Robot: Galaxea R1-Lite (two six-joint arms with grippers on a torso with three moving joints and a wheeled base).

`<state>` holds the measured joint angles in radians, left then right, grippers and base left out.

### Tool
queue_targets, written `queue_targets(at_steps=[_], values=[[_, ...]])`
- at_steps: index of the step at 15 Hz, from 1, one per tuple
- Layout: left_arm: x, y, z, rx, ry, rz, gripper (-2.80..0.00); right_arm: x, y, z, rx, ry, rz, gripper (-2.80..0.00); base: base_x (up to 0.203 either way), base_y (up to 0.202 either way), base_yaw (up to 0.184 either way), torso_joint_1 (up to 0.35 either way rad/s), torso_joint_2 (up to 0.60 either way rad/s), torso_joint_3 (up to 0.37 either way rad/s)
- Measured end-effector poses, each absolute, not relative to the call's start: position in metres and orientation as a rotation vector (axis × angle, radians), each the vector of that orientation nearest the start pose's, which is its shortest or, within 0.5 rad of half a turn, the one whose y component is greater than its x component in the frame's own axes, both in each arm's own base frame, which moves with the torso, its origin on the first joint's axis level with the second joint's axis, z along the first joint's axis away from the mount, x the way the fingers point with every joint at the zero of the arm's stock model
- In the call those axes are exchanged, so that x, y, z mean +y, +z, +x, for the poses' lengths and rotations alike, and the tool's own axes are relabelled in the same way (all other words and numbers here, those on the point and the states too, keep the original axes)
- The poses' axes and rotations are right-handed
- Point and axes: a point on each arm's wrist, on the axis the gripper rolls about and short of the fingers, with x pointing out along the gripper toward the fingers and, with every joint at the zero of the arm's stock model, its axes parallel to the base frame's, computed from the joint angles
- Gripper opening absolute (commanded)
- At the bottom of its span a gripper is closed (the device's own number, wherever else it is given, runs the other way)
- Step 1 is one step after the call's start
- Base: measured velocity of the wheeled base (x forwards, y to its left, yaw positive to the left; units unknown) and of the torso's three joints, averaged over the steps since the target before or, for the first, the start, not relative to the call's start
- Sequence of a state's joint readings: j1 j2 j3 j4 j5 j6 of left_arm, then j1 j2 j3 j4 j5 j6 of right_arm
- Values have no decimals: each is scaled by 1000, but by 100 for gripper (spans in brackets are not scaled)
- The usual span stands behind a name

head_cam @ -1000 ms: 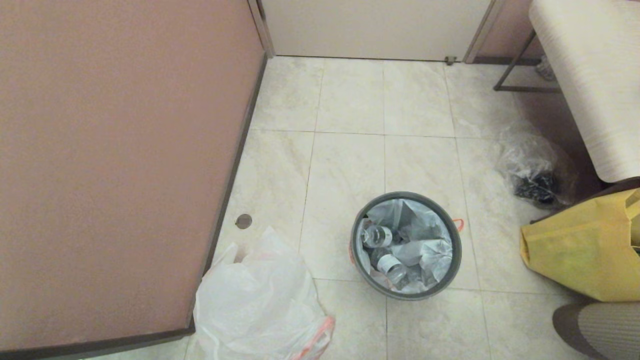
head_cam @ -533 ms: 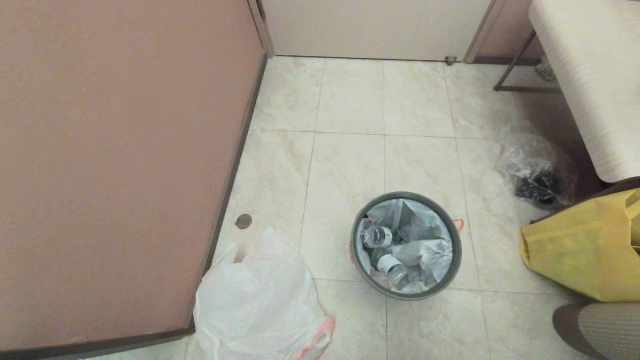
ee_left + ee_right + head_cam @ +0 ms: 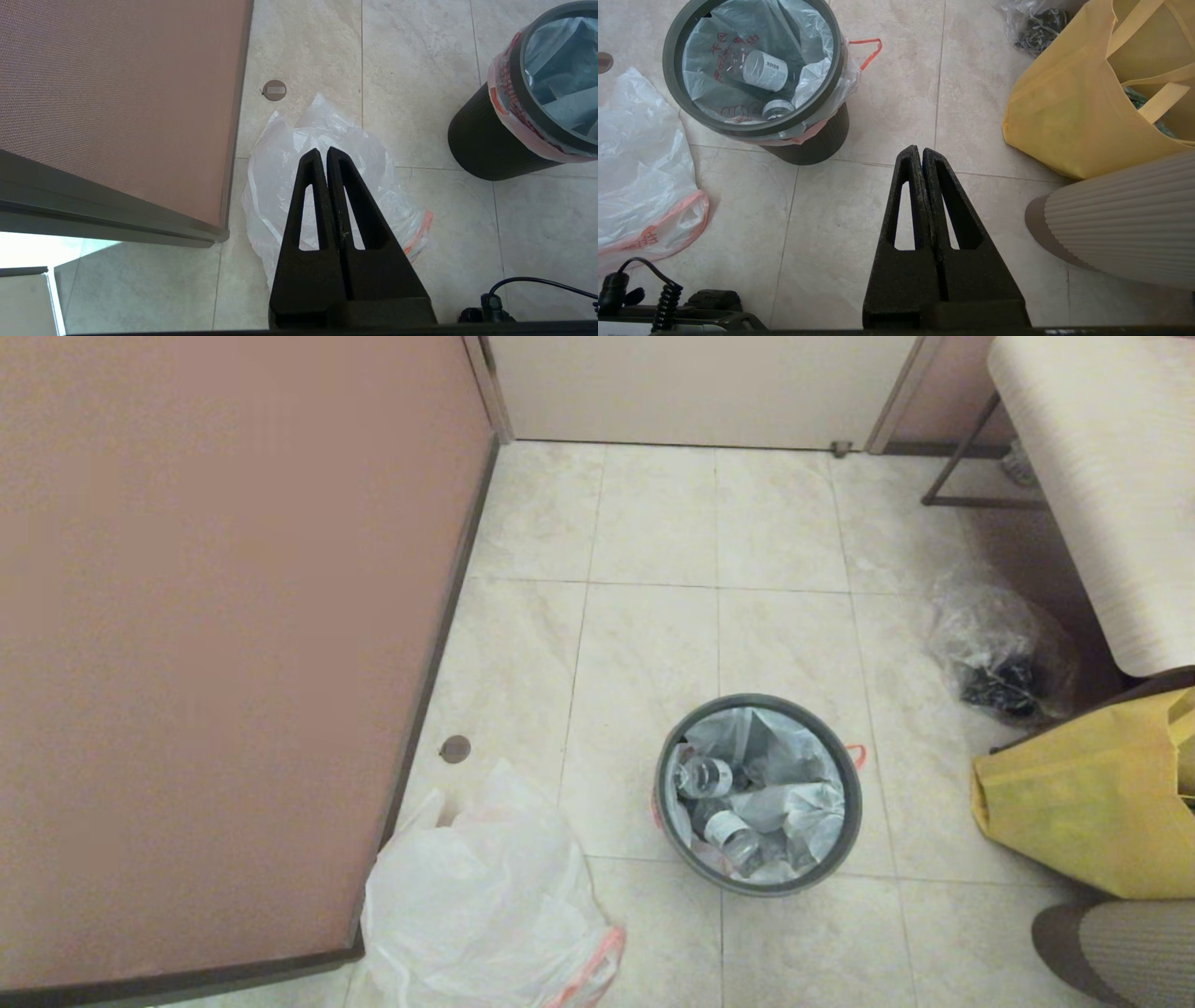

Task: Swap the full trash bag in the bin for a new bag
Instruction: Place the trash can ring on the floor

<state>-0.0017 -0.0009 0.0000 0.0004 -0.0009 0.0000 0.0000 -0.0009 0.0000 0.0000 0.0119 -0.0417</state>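
Showing no change over the last second: left gripper [image 3: 323,150] and right gripper [image 3: 920,148] clenched empty, full trash bag [image 3: 761,793] in bin [image 3: 674,831], new bag [image 3: 476,905] beside, task unstarted.

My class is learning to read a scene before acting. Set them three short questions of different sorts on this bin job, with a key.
1. True or false: the full bag is still inside the bin.
2. Which lies nearest the brown partition? A) yellow bag B) new bag C) clear bag
3. Fill in: both the left gripper and the right gripper are ____, holding nothing.

Key: 1 true; 2 B; 3 shut.
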Motion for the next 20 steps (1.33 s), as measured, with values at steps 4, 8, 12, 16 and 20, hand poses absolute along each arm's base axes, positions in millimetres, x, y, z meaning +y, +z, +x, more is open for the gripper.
queue_targets(at_steps=[4, 8, 12, 16, 20], values=[[0, 75, -23, -1, -3, 0, -280, 0, 87, -27, -42, 11, -42, -280, 0, 0, 0, 0, 0, 0], [0, 75, -23, -1, -3, 0, -280, 0, 114, -35, -123, 7, -43, -280, 0, 0, 0, 0, 0, 0], [0, 75, -23, -1, -3, 0, -280, 0, 126, -37, -121, 3, -54, -280, 0, 0, 0, 0, 0, 0], [0, 75, -23, -1, -3, 0, -280, 0, 138, -37, -127, 1, -54, -280, 0, 0, 0, 0, 0, 0], [0, 75, -23, -1, -3, 0, -280, 0, 169, -32, -122, 1, -55, -280, 0, 0, 0, 0, 0, 0]])
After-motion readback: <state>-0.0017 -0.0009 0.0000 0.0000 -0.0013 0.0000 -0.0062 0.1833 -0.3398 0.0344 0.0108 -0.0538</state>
